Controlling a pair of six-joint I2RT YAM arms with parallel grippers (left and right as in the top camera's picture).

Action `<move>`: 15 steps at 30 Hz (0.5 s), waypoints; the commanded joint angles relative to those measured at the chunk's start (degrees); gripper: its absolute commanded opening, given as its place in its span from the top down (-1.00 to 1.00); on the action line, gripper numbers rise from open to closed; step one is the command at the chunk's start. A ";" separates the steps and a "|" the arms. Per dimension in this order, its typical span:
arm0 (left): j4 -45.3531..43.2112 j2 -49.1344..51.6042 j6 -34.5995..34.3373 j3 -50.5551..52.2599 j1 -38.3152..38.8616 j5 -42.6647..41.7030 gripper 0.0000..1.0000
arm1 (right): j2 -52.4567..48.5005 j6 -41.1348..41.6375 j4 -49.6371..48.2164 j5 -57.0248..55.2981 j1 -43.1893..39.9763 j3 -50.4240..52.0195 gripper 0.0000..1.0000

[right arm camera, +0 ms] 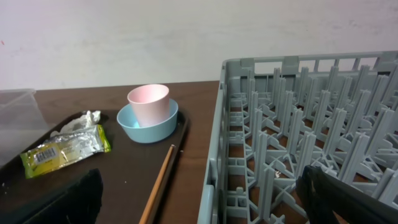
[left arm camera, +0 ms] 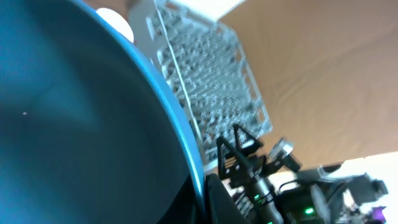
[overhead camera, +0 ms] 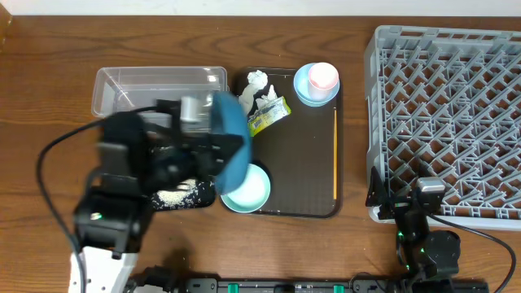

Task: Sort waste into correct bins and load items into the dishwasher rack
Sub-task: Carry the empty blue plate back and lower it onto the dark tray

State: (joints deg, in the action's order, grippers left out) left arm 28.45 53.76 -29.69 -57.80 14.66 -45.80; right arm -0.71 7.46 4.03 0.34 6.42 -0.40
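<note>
Left jaws are gripping the tilted dish (overhead camera: 229,134) over the brown tray's (overhead camera: 309,163) left edge; right jaws are standing open beside the rack (overhead camera: 456,98).

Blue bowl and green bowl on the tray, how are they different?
The light blue bowl holds a pink cup; the mint-green bowl shows nothing inside. The light blue bowl sits at the brown tray's far right corner; the mint-green bowl at its near left edge. Both are small, round and upright.
</note>
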 commanded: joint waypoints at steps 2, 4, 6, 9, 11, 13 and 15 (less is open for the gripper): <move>-2.43 4.00 -0.76 -1.27 13.64 21.31 0.87 | 0.22 0.63 0.26 -0.09 0.42 0.09 -0.99; -3.89 6.80 1.11 -1.27 19.43 26.58 0.88 | 0.22 0.63 0.28 -0.09 0.42 0.09 -0.99; -5.62 10.10 4.02 -1.27 25.14 31.56 0.87 | 0.22 0.63 0.28 -0.09 0.42 0.09 -0.99; -8.50 14.93 6.56 -1.27 31.45 38.73 0.87 | 0.22 0.63 0.28 -0.09 0.42 0.09 -0.98; -11.21 17.73 8.59 -1.27 33.97 41.24 0.87 | 0.22 0.63 0.28 -0.09 0.42 0.09 -0.99; -13.86 20.11 10.36 -1.27 35.41 42.97 0.87 | 0.22 0.63 0.28 -0.09 0.42 0.09 -0.99; -16.06 22.18 12.28 -1.27 36.06 44.52 0.87 | 0.22 0.63 0.28 -0.09 0.42 0.09 -0.99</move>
State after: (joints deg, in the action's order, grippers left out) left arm 14.41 74.17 -22.57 -57.82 49.87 -8.62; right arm -0.71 7.46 4.05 0.36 6.42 -0.40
